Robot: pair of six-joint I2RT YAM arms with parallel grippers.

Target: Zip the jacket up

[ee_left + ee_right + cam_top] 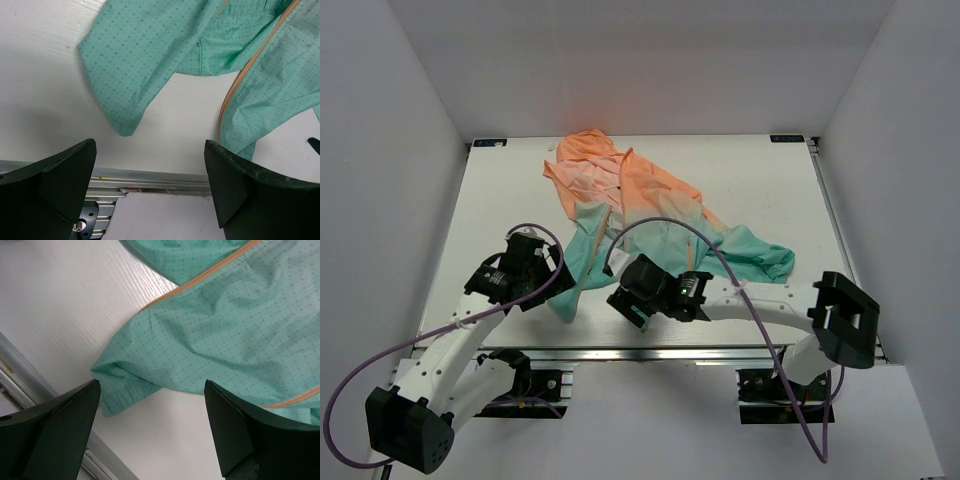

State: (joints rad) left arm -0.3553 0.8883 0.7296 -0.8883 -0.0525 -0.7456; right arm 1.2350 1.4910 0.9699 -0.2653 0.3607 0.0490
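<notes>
Jacket (650, 200), peach to teal, on table (770, 180)

Lab cell (white walls (650, 60))

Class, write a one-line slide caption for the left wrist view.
Open left gripper hovers over the table, facing the teal hem of the jacket and its orange zipper.

Two white arms, the left arm (452, 346) and the right arm (770, 298), carry chunky black joint housings (845, 318). A purple cable (660, 220) runs along each. From the wrists, the left pincer (150, 145) and right pincer (152, 384) show broad, dark, wedge-shaped fingers (55, 182) with lightly scuffed edges.
</notes>
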